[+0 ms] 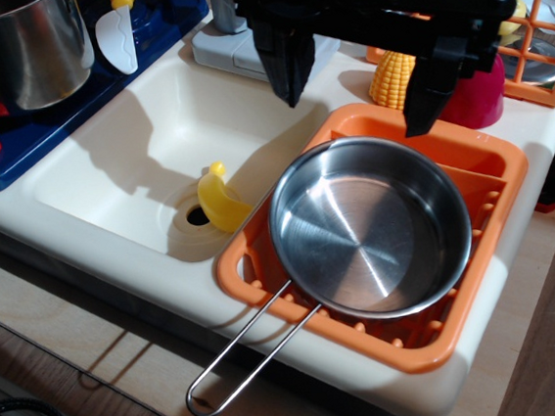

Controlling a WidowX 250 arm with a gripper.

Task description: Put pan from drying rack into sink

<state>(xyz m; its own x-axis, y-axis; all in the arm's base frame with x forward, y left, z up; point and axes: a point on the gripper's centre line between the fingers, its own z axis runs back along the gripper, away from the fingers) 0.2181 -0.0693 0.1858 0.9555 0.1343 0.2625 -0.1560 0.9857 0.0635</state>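
Note:
The shiny steel pan (368,227) lies in the orange drying rack (494,162), its wire-loop handle (247,353) sticking out over the front edge. The cream-white sink (144,147) lies left of the rack, with a round drain hole (198,216). My black gripper (360,97) hangs open above the far rim of the pan, one finger (286,65) over the sink's right side, the other finger (429,95) over the rack's back. It holds nothing.
A yellow banana-like toy (220,199) lies in the sink by the drain. A tall steel pot (16,46) stands on the blue stove at the back left. A corn cob (393,79), a pink cup (478,95) and an orange lattice basket (539,16) stand behind the rack.

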